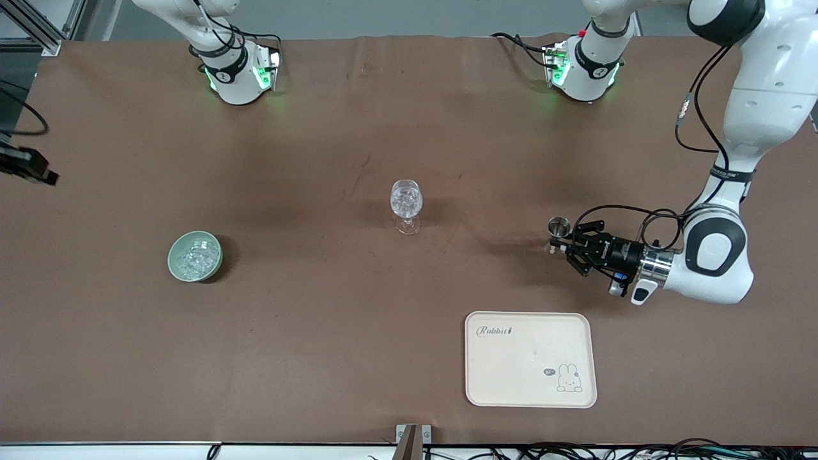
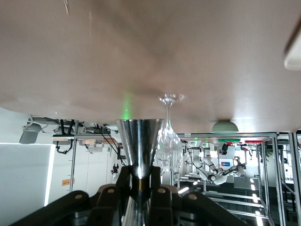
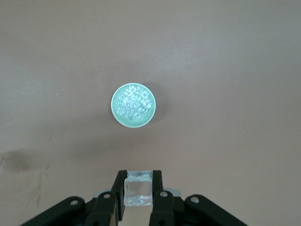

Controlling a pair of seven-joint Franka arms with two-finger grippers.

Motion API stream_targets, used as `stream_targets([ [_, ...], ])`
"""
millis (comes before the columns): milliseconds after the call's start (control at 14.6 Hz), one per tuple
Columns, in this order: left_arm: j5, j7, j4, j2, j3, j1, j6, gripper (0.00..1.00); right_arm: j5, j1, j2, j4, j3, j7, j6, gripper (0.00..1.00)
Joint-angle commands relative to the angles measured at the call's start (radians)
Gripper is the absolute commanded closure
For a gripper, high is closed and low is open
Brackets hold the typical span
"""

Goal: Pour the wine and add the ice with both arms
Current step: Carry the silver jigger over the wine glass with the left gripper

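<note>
My left gripper (image 1: 561, 246) is turned sideways low over the table, between the stemmed glass (image 1: 406, 203) and the left arm's end. It is shut on the stem of a small silver cone-shaped cup (image 1: 559, 225). In the left wrist view the cup (image 2: 139, 140) stands between the fingers (image 2: 157, 184), with the glass (image 2: 168, 136) just past it. My right gripper (image 3: 138, 189) is high over the pale green bowl (image 3: 114, 105) and shut on one clear ice cube (image 3: 138, 192). More ice (image 1: 195, 255) fills the bowl (image 1: 172, 257). No wine shows.
A cream tray (image 1: 530, 390) with a rabbit print lies near the front edge, nearer the camera than my left gripper. The brown tabletop (image 1: 307, 332) spreads between bowl, glass and tray. A black object (image 1: 27, 167) juts in at the right arm's end.
</note>
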Motion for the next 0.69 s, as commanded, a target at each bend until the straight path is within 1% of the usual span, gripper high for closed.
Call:
stream_targets([
  [0,-0.015,-0.065,-0.068,-0.122,-0.015,-0.035,0.02,0.99,-0.003,0.001,0.017,0.086,-0.016,0.017,-0.056,1.0],
  [69,-0.015,-0.103,-0.091,-0.159,-0.015,-0.064,0.049,0.99,0.007,0.002,0.014,0.085,-0.033,0.015,-0.056,1.0],
  [206,-0.017,-0.158,-0.118,-0.207,-0.017,-0.11,0.093,0.99,0.011,0.002,0.014,0.079,-0.031,0.014,-0.056,0.99],
  [617,-0.017,-0.35,-0.137,-0.287,-0.02,-0.258,0.198,0.99,0.014,0.015,0.014,0.068,-0.028,0.021,-0.064,0.99],
])
